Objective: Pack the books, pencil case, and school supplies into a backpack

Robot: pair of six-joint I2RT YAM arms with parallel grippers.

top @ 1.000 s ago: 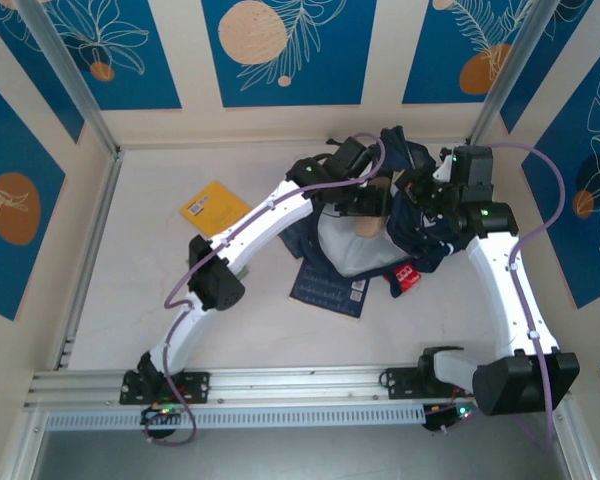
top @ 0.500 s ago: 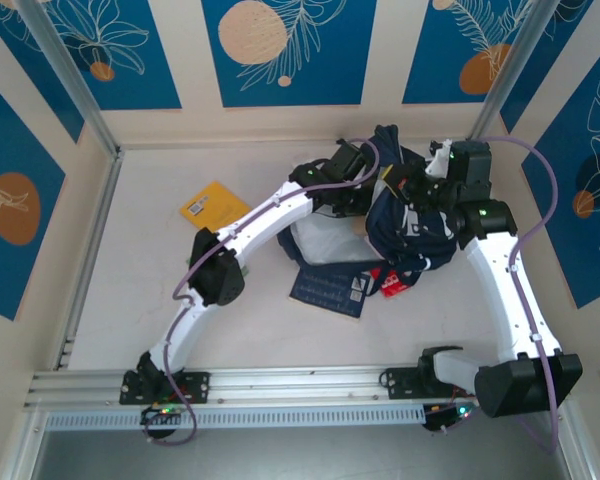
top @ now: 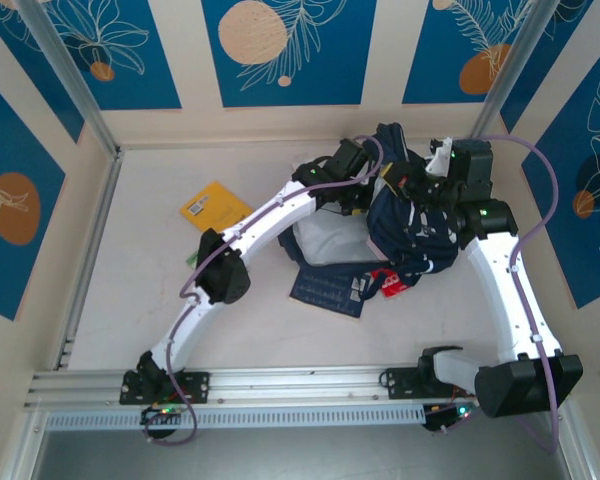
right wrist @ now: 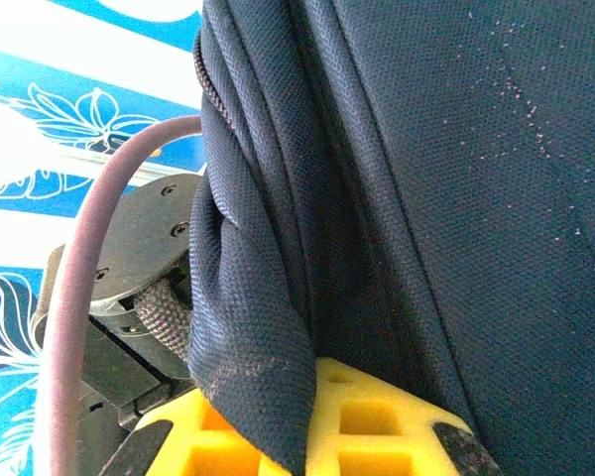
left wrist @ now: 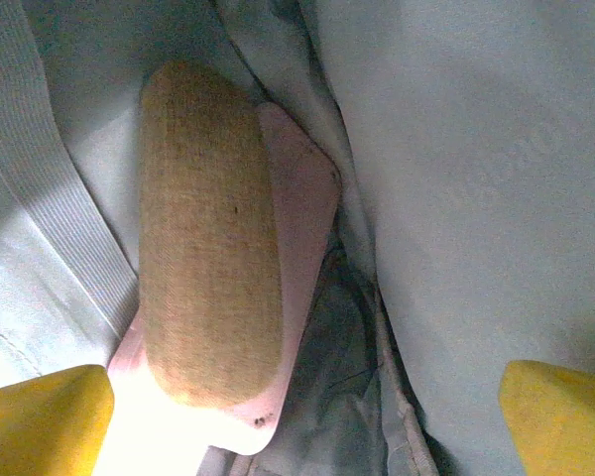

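Packing is under way but far from finished. In the top view the backpack (top: pixel 412 225) sits bunched right of centre on the worktop (top: pixel 130 260), its grey lining (top: pixel 325 240) spilling out toward the left. The left arm (top: pixel 280 208) reaches across into the bag's mouth, and the right arm (top: pixel 505 265) comes up the right side to the bag's upper edge. Outside the bag lie a yellow-orange book (top: pixel 215 207), well apart at centre left, a navy book (top: pixel 325 285) just below the lining, and a red packet (top: pixel 395 282) tucked against the bag's lower edge.

In the left wrist view the left gripper (left wrist: pixel 297 426) looks into the lined interior. Its yellow fingertips (left wrist: pixel 40 416) sit at the two lower corners, spread wide and holding nothing. Above them, left of centre, a tan woven pencil case (left wrist: pixel 208 238) lies on a pale pink flat board (left wrist: pixel 302 188), both resting among the grey folds.

In the right wrist view the right gripper (right wrist: pixel 307 426) is clamped on a thick fold of the backpack's navy fabric. The fold runs from the top of the frame down between the yellow pads (right wrist: pixel 377 382) at the bottom.

Judging from this, the pencil case is packed. The two visible books and the red packet have yet to go in, and I cannot place the other supplies.
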